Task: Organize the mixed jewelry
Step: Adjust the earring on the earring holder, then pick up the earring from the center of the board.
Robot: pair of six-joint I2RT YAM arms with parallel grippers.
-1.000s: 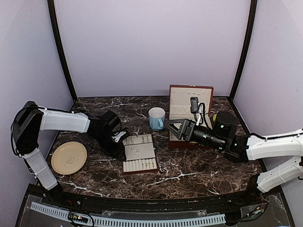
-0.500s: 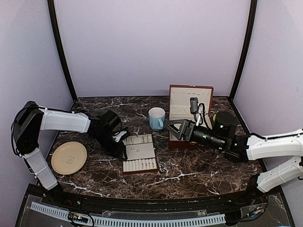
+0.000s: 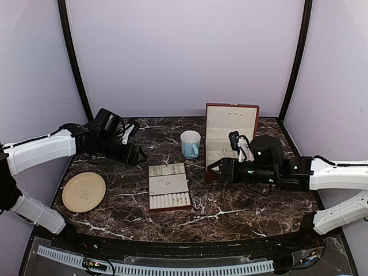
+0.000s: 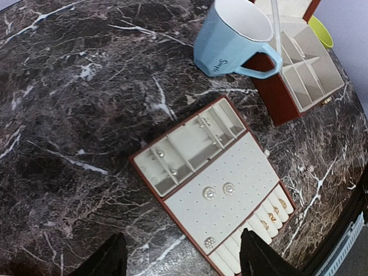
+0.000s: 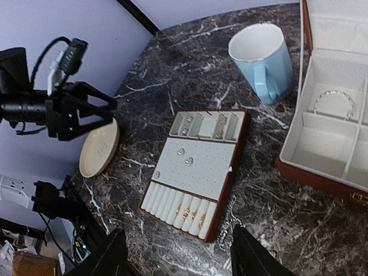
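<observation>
The cream slotted tray (image 3: 168,186) lies mid-table. It holds three round studs (image 4: 209,194) on its pin board, small pieces in its top pockets (image 4: 172,171) and gold rings (image 5: 195,215) in its rolls. A fine chain (image 5: 225,230) lies on the marble by the tray's right corner. A thin bangle (image 5: 333,99) lies in the open red-brown box (image 3: 225,150). My left gripper (image 3: 137,155) is open and empty, up and to the left of the tray. My right gripper (image 3: 214,167) is open and empty, between the tray and the box.
A light blue mug (image 3: 190,144) stands behind the tray, next to the box. A cream plate (image 3: 84,191) lies at the front left. A yellow-green object (image 4: 319,31) sits to the right of the box. Dark posts and purple walls close in the table.
My left arm has pulled away from the tray's left edge, up and back to the left. My right gripper has drawn back a little toward the box and dropped lower.
</observation>
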